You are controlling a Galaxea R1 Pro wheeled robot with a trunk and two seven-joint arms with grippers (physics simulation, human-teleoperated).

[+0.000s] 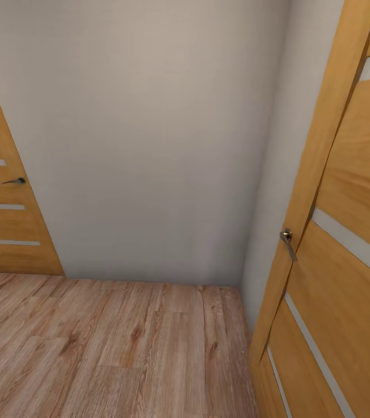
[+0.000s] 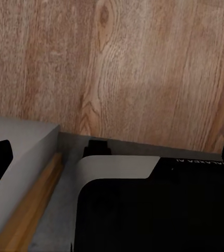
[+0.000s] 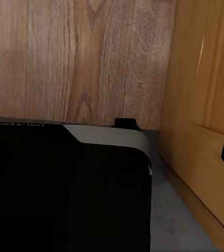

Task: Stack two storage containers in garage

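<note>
The two storage containers cannot be placed relative to either gripper, and their location cannot be stated from these pictures; the robot is in transit in a narrow passage. The head view presents a plain white wall (image 1: 150,133) ahead, light wood plank flooring (image 1: 92,348) below, a wooden door with frosted strips (image 1: 11,203) at the far left, and an open wooden door (image 1: 336,244) close at the right with its metal handle (image 1: 288,239) projecting toward the robot. The left wrist view looks down past the robot's dark base (image 2: 159,210) onto the planks, with a grey wall foot and wooden trim (image 2: 28,205) just beside the base. The right wrist view shows the same base (image 3: 64,189) with the open door's panel (image 3: 201,121) just beside it. Whether either gripper is wide, narrow or holding anything cannot be told; only dark fingertip edges show. Judged risk: the base stands near obstacles on both sides, so a turn or advance may scrape the right door or catch its handle, and may clip the left trim. The plank flooring lies ahead of the base, which is still on the grey concrete floor.
</note>
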